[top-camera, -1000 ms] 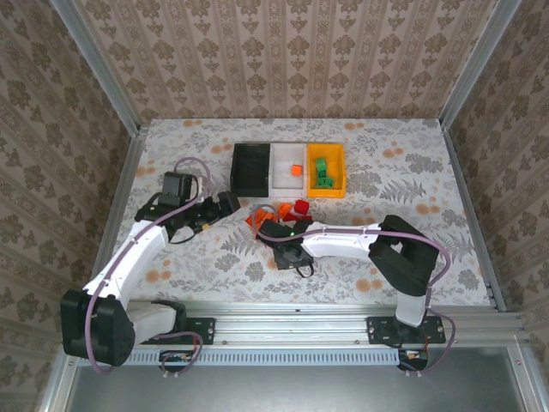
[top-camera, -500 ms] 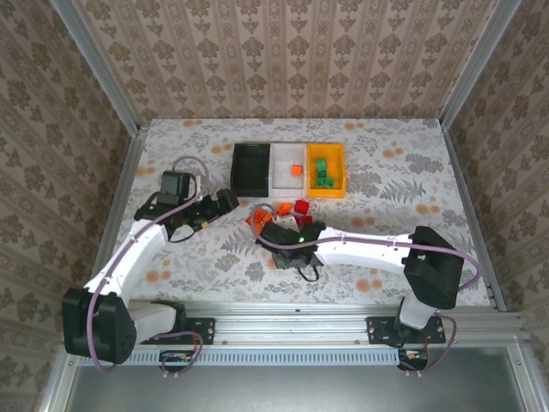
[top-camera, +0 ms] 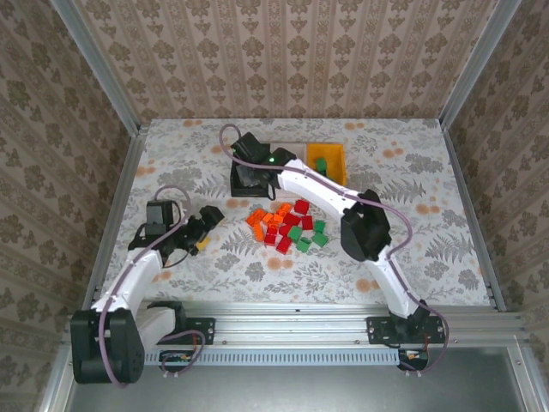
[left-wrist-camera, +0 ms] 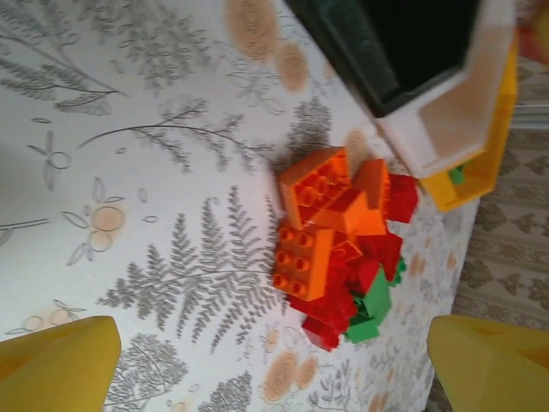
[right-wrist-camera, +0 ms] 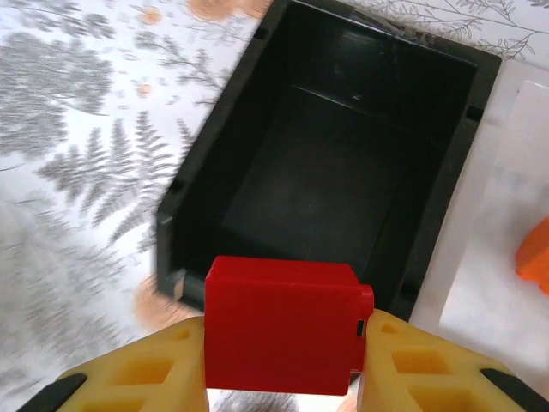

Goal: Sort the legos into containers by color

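Left arm [top-camera: 137, 270] and right arm [top-camera: 317, 184]: white link shells joined by black joint housings, on black bases [top-camera: 99, 330] bolted to an aluminium rail [top-camera: 292, 330]. A mauve cable [top-camera: 226, 137] runs along each arm. Left end effector [top-camera: 206, 230] and right end effector [top-camera: 249, 172] are black, with yellow fingers [right-wrist-camera: 176, 360] bearing moulded hollows. A green light [top-camera: 273, 158] marks the right wrist.

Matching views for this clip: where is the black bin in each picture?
Top external: black bin back centre, partly under the right arm.
Left wrist: top edge, right of centre.
Right wrist: centre, beyond the red lego.
Shared landmark: white bin against its side.
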Motion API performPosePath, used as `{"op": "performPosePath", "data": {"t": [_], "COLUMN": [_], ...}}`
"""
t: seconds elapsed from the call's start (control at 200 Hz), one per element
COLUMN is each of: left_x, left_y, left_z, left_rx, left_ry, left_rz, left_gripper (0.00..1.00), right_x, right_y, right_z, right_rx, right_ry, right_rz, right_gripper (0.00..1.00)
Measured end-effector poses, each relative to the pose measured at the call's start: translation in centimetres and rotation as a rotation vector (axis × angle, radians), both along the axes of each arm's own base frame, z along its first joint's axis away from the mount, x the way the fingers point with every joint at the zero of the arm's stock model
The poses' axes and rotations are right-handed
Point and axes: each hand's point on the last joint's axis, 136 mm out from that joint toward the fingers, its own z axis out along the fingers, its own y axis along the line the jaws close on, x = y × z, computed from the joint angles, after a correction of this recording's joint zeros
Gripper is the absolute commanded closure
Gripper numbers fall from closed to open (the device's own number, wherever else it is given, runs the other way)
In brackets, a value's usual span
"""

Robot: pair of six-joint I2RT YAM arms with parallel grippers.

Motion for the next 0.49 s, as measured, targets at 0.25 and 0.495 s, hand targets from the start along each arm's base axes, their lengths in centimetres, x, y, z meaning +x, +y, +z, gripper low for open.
{"op": "performPosePath", "data": {"t": [0.25,0.495], "left_x": [-0.3,0.1], "left_y": [-0.4,-0.7], "left_z": [1.1,1.6], "left_rx": [-0.029,-0.027], "left_ry": [-0.031,-0.015], "left_rz": [-0.022,-0.036], "left_gripper": [0.00,0.00], "right_x": [1.6,1.6], "right_y": [-0.8,-0.4], "right_z": [-3.2,-2.6], "right_rx": [-0.079,-0.070], "right_ry": [0.042,0.035], "right_rz": [0.022,0.048], "right_gripper": [0.50,0.41]}}
